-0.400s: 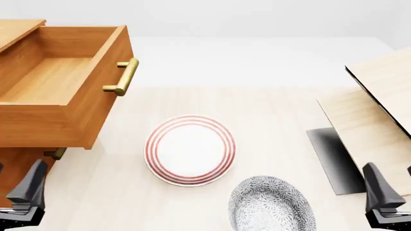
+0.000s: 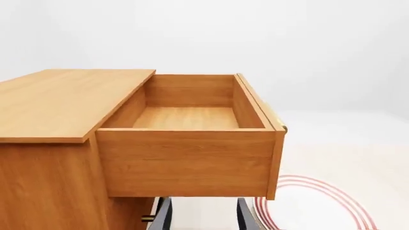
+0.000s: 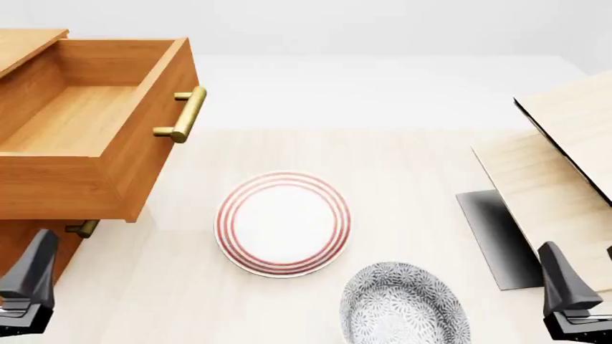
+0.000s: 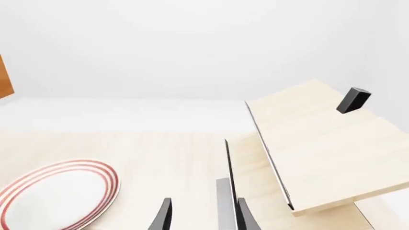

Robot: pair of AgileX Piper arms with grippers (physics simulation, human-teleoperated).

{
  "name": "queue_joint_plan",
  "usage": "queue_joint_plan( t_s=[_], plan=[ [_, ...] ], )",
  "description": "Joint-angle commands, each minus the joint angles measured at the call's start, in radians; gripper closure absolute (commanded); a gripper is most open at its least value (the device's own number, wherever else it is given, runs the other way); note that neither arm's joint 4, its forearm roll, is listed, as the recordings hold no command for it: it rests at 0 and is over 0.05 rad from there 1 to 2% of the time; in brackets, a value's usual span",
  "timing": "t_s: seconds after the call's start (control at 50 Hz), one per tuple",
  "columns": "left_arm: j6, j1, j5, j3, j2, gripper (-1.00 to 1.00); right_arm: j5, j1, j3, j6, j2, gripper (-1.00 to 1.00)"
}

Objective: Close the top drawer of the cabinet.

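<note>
Cabinet point(image 3: 24, 244) set at left edge, top drawer point(image 3: 91, 122) pulled fully out, long axis toward far edge, handle point(image 3: 183, 115) faced right, left gripper point(image 2: 198, 218) and right gripper point(image 4: 201, 215) parted, nothing held.

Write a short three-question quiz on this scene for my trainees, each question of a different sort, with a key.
1. True or false: the top drawer of the cabinet is pulled out.
2. Which plate lies nearer the drawer? A) the red-ringed plate B) the grey patterned plate
3. Fill in: the drawer's bar handle is coloured ____.

Key
1. True; its inside shows empty.
2. A
3. Brass
</note>
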Motion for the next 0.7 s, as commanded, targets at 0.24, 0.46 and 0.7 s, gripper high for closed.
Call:
queue_joint_plan(
  t_s=[0.24, 0.46, 0.7],
  plan=[
    [-0.006, -0.024, 0.029, -0.205, -0.005, -1.0, -0.002, 0.003, -0.001, -0.004, 0.001, -1.0],
    [-0.005, -0.071, 0.089, -0.315, -0.005, -1.0, -0.001, 0.003, -0.001, -0.004, 0.001, -1.0],
    [0.03, -0.122, 0.131, -0.431, -0.005, -1.0, -0.001, 0.003, -0.001, -0.004, 0.0, -1.0]
  ],
)
